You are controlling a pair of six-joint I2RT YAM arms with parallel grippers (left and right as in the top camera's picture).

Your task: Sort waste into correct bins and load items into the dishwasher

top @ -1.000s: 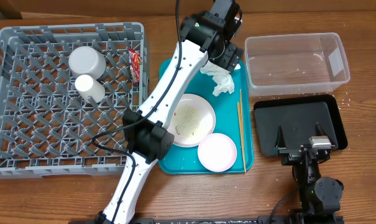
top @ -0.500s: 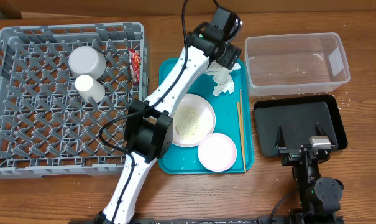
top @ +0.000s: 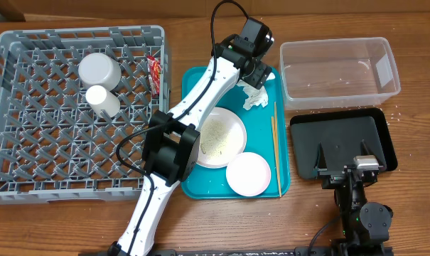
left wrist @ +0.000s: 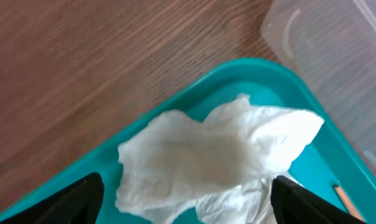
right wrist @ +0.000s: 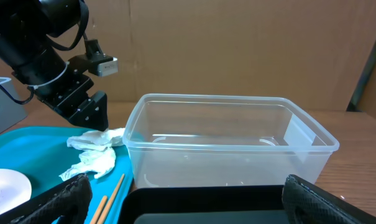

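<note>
My left gripper is open, low over the crumpled white napkin at the far right corner of the teal tray. In the left wrist view the napkin lies between my open fingertips. A red-and-white sauce packet lies at the right edge of the grey dish rack. A large plate with rice scraps, a smaller plate and chopsticks lie on the teal tray. My right gripper is open and empty at the black tray.
A white cup and a bowl stand upside down in the rack. The clear tub stands right of the teal tray, behind the black tray. Small crumbs lie on the table around the tub.
My left gripper has shifted slightly toward the table's front and lower onto the napkin. The right arm has not moved.
</note>
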